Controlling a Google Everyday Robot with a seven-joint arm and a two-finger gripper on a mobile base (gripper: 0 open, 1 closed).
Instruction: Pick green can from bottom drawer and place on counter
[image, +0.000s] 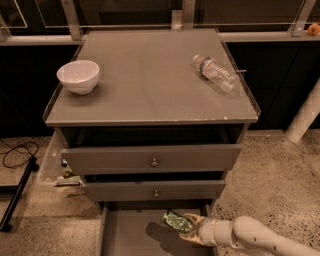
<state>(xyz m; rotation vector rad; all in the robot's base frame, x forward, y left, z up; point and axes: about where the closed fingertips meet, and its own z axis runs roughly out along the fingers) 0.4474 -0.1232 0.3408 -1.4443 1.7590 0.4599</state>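
The green can (174, 220) is over the open bottom drawer (125, 237), lying tilted, with a dark shadow on the drawer floor beneath it. My gripper (189, 226) reaches in from the lower right on a white arm (250, 235), and its tan fingers (194, 223) are closed on the can's right end. The can seems to be held a little above the drawer floor, just below the front of the middle drawer (155, 191). The counter (150, 75) is the grey cabinet top above.
A white bowl (78, 76) stands at the counter's left. A clear plastic water bottle (216, 72) lies at its right. The top drawer (152, 159) and the middle drawer stick out above the bottom one. A black cable (17, 152) lies on the floor at left.
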